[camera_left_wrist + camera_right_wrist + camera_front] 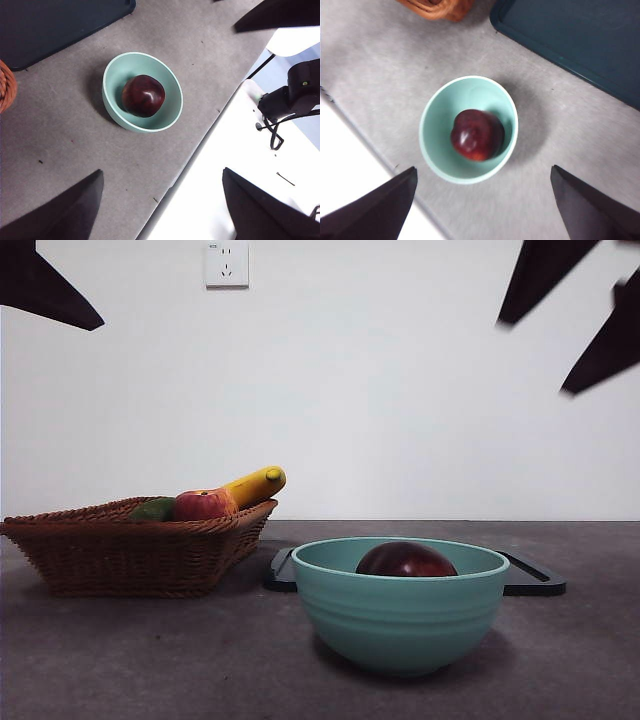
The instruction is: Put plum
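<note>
A dark maroon plum (406,561) lies in the well of a pale teal bowl (400,625), only its glossy crown showing above the rim in the front view; from above, both wrist cameras show it resting a little off-centre on the bowl's floor, held by nothing. The bowl stands alone on the grey worktop (130,660) near its front edge, with a dark flat tray (535,580) just behind it and a wicker basket (130,555) well apart to one side. The basket carries a red-and-yellow apple (203,505), a banana (256,485) propped against its rim, and a green fruit (153,509) partly hidden behind the apple. The left end effector (162,210) hangs high to one side of the bowl with its jaws partly open and empty; the right end effector (482,200) is high to the other side, spread and empty. With the fruit settled and both arms clear of it, the placing has yet to begin. The bowl's deep sides should keep the round fruit from rolling off.
</note>
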Controlling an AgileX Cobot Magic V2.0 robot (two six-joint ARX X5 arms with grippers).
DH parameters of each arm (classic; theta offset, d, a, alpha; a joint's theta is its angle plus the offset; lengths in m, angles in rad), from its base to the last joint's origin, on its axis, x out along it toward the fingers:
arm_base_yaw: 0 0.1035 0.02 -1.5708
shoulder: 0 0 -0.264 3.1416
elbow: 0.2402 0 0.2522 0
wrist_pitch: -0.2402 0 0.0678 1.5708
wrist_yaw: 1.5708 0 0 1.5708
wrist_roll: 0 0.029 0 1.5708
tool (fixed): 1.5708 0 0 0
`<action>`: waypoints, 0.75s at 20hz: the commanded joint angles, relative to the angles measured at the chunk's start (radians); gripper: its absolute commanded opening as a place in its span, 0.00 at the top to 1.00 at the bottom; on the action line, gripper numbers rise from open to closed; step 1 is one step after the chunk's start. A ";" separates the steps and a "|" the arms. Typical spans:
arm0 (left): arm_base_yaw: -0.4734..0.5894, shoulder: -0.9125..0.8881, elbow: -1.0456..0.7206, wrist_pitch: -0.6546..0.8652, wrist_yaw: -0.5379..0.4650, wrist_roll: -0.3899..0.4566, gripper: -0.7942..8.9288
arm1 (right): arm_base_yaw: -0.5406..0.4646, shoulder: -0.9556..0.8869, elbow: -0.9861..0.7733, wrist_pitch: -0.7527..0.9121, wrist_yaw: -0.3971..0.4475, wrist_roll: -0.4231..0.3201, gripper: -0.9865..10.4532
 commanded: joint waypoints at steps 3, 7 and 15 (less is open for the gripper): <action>-0.005 0.005 0.009 0.005 0.009 0.005 0.53 | 0.015 0.041 -0.163 0.239 0.008 0.109 0.58; -0.005 0.005 0.009 0.008 0.009 0.005 0.53 | 0.033 0.063 -0.262 0.375 0.047 0.133 0.59; -0.005 0.005 0.009 0.009 0.009 0.005 0.53 | 0.106 0.190 -0.284 0.499 0.165 0.143 0.66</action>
